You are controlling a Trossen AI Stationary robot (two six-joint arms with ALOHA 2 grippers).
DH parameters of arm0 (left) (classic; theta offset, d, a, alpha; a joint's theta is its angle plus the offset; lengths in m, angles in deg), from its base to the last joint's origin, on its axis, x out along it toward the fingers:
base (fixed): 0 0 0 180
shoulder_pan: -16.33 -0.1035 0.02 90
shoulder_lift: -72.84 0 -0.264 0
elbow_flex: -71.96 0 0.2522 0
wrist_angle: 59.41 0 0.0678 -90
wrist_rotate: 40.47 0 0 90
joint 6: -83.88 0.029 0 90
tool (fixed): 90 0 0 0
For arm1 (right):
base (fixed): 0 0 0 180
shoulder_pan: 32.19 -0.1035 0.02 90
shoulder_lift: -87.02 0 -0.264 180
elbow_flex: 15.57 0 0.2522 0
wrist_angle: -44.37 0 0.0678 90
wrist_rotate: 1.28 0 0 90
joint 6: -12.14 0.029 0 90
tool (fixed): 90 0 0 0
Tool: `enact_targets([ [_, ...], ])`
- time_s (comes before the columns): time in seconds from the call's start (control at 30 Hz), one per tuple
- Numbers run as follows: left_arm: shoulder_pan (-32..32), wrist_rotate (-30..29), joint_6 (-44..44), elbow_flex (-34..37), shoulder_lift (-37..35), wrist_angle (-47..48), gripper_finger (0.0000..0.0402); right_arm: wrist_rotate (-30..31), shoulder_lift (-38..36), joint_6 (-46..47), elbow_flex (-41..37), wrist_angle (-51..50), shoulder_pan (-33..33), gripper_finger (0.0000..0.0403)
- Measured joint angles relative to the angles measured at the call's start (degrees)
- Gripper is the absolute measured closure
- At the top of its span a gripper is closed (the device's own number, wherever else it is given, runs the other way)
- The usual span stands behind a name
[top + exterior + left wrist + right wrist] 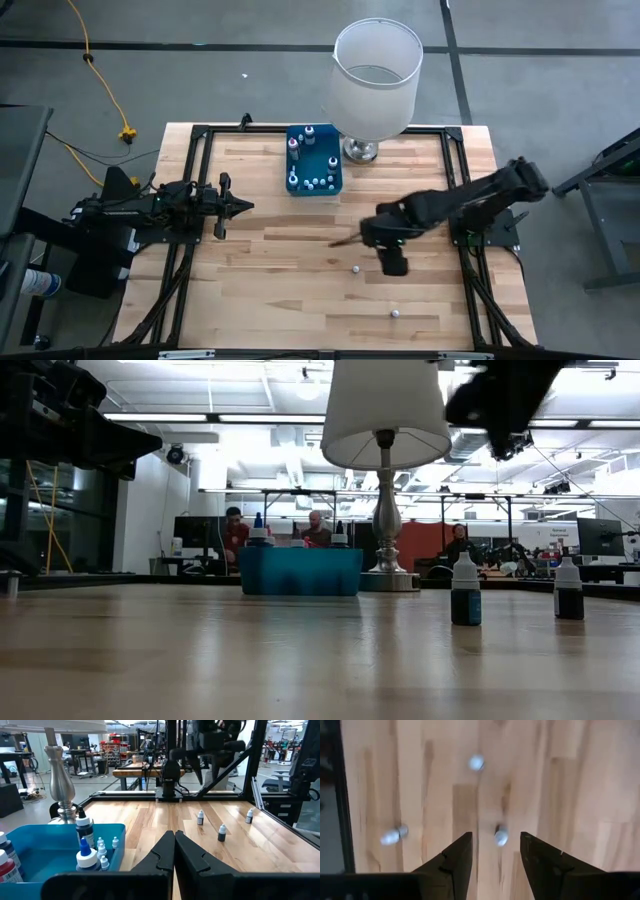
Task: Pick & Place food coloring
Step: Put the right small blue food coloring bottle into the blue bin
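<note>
Currently three loose food coloring bottles stand upright on the bare wooden tabletop [270,290], white caps up, well apart from one another. In the right wrist view, one bottle [500,836] lies straight below the right tool [495,855], in line with the gap between its two dark fingers [457,860], untouched. A second bottle [476,762] and a third bottle [394,835] stand farther off in that view; the picture is blurred.

Right tool: fingers spread fairly wide, holding nothing, raised above the tabletop over the right-centre area. From above, two of the white caps show clearly, one just beside the tool's end, one nearer the front edge.

The remaining bottles sit in a blue tray [300,188] at the back-centre of the tabletop: several tiny white-capped ones clustered in one corner [102,851], plus taller ones with dark, red and blue bodies. Just beside the tray stands a lamp with a white shade [375,80] on a metal base [361,151].

Left tool [174,851]: fingers pressed fully together, empty, parked above the left side of the tabletop and pointing toward its centre.

People sit at desks in the room behind the tabletop, seen in the low view.
</note>
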Motion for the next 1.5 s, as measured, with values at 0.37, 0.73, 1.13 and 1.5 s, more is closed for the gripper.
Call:
enact_targets([
  [0.37, 0.0, 0.0, 0.0, 0.0, 0.0, 0.0, 0.0401, 1.3, -6.0, 0.3, -18.9, 11.0, -5.7, 0.025],
  [0.73, 0.0, 0.0, 0.0, 0.0, 0.0, 0.0, 0.0401, 3.8, -6.0, 2.8, -26.9, 19.8, -5.3, 0.0241],
  [1.13, 0.0, 0.0, 0.0, 0.0, 0.0, 0.0, 0.0401, 4.6, -4.9, 3.9, -29.2, 24.6, -3.6, 0.0237],
  [1.5, 0.0, 0.0, 0.0, 0.0, 0.0, 0.0, 0.0401, 2.8, -3.0, 4.2, -29.2, 27.2, -3.6, 0.0255],
])
